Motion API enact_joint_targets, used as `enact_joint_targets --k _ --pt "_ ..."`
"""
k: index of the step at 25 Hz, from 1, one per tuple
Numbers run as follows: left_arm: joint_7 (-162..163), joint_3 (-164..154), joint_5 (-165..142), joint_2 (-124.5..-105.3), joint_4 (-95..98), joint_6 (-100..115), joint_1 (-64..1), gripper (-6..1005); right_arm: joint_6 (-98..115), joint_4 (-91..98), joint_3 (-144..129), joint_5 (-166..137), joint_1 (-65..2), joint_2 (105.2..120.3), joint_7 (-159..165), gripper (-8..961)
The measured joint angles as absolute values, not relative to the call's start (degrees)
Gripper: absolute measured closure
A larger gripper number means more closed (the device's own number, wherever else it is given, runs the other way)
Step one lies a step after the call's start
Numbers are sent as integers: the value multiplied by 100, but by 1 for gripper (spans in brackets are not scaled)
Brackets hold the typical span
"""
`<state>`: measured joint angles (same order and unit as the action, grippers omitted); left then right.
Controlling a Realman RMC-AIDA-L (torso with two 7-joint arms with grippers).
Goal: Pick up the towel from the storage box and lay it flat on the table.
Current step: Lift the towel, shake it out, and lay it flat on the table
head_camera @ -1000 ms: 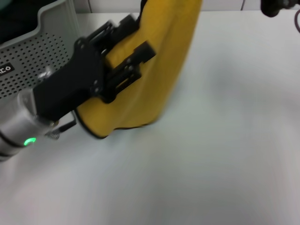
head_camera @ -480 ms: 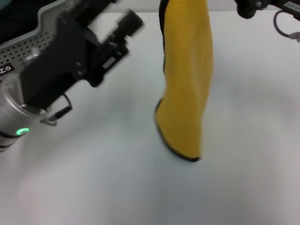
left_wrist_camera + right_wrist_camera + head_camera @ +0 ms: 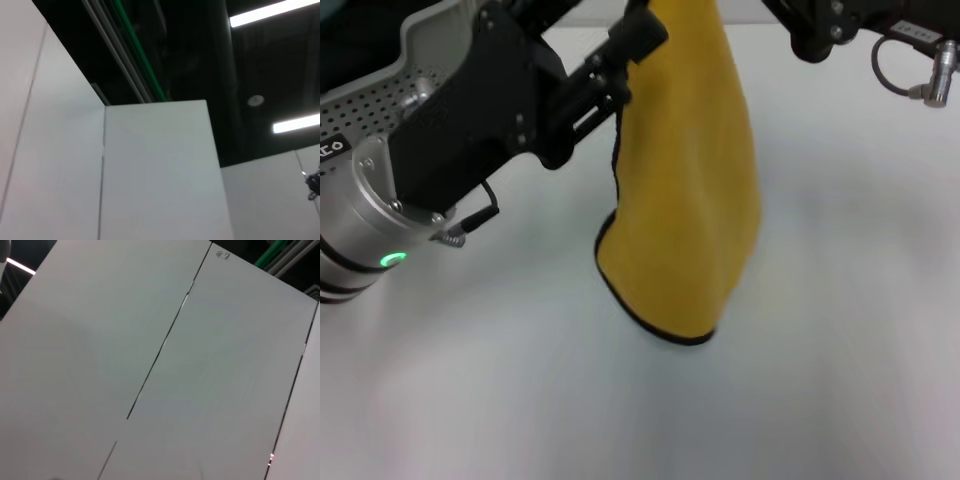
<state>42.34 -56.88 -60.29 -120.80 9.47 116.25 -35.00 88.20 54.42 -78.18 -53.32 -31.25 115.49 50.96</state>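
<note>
In the head view the towel hangs with its long axis vertical, clear of the box, its lower corner just above or brushing the table. The left gripper sits at its upper left edge, part open and not pinching it; the right gripper is above right, closed and holding the towel. Mustard cloth, black edging, folded lengthwise. Both wrist views show only walls and ceiling.
</note>
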Motion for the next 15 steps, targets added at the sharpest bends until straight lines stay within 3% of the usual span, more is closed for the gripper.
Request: enact_joint_targets --k 15 --pt "4227 -6730 -5991 -12076 937 11140 -3460 421 8403 5816 -7700 -5357 -3353 11557 5133 940"
